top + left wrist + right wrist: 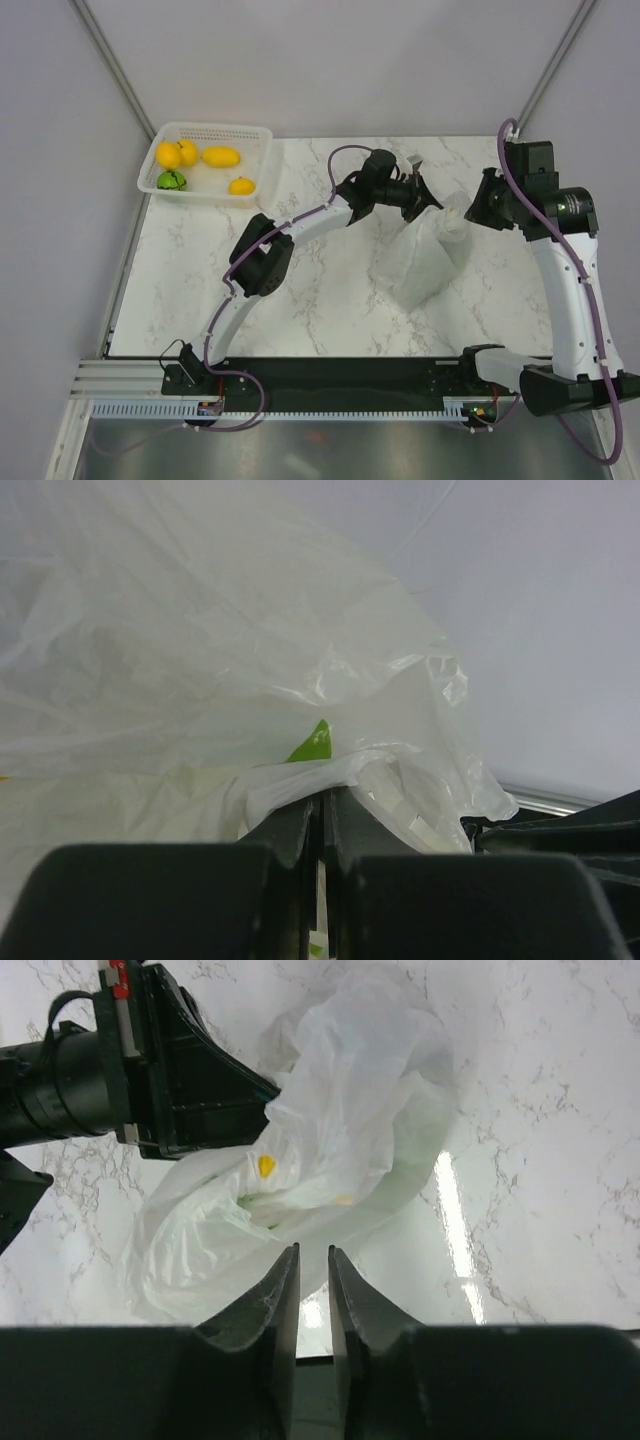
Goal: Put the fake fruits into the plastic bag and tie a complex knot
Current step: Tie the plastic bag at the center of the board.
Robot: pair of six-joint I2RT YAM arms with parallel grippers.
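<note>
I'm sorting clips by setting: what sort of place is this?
Probably a robot lab cell: two arms bolted to a black rail, a marble-look table, plain grey partition walls.

Thin, crinkly, translucent white film for the plastic bag [425, 262] right of centre, shining softly along its creases. Polished marble-patterned gloss across the table [330, 300], mirroring the lights. Rigid white perforated plastic for the basket [262, 165] at upper left; glossy yellow skins on the fake fruits [221, 156] inside. Matt black plastic, faintly scuffed, on the right gripper [314, 1257]
</note>
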